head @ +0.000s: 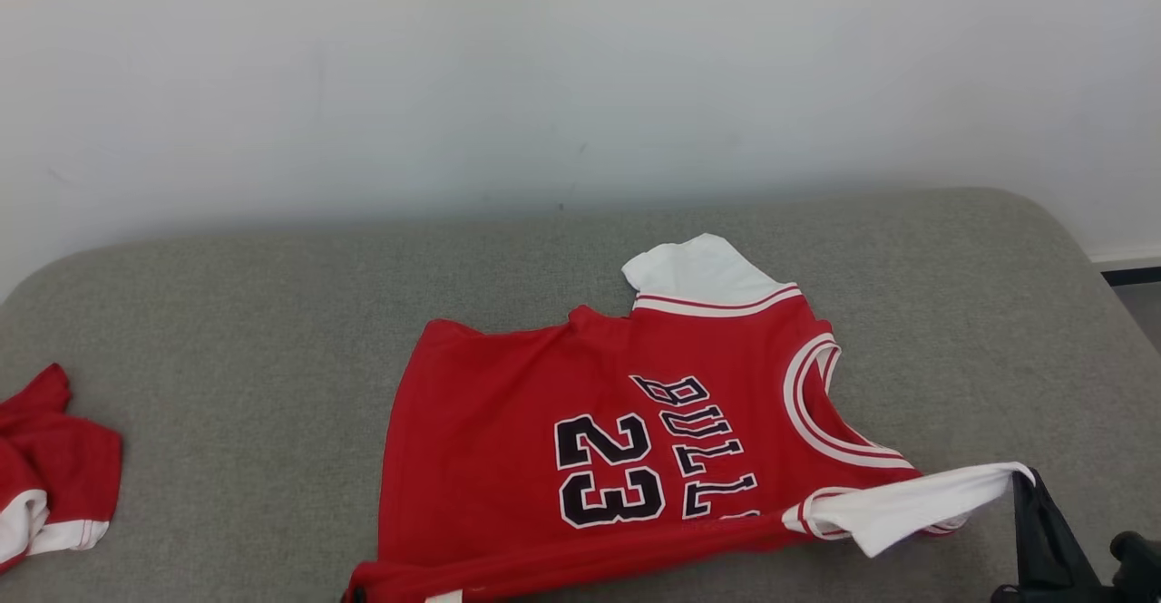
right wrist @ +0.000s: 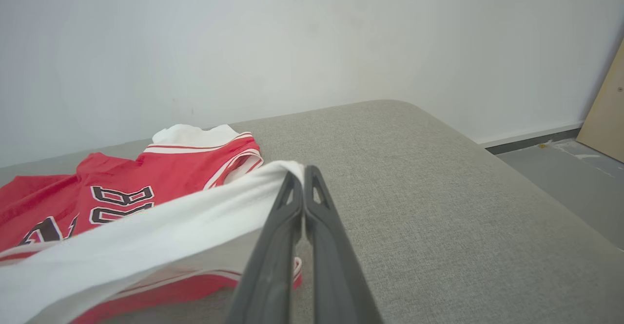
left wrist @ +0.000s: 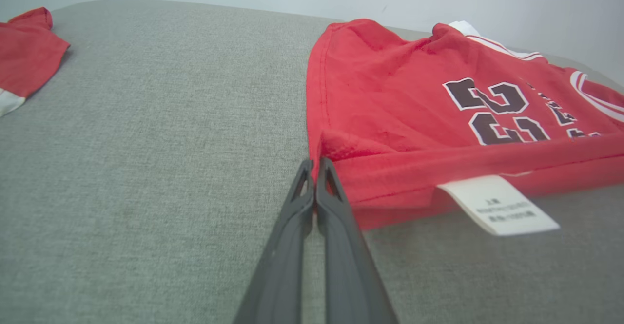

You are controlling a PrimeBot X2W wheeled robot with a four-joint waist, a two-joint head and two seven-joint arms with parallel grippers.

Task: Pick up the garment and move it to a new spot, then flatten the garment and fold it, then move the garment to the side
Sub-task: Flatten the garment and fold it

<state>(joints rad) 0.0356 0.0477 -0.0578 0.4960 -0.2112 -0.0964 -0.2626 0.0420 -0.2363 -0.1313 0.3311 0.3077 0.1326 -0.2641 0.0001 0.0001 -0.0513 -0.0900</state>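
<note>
My left gripper (left wrist: 315, 168) is clamped, fingers together, on the hem corner of the red Bulls 23 jersey (head: 508, 458). A white care label (left wrist: 497, 204) hangs off the folded-over hem just to its right. My right gripper (right wrist: 302, 178) is pinched on the tip of the jersey's white sleeve (right wrist: 146, 246), which stretches away to its left. The jersey lies spread between both grippers on the grey upholstered surface (head: 227, 313). A second red garment (head: 54, 458) lies well apart, to the left gripper's far left.
</note>
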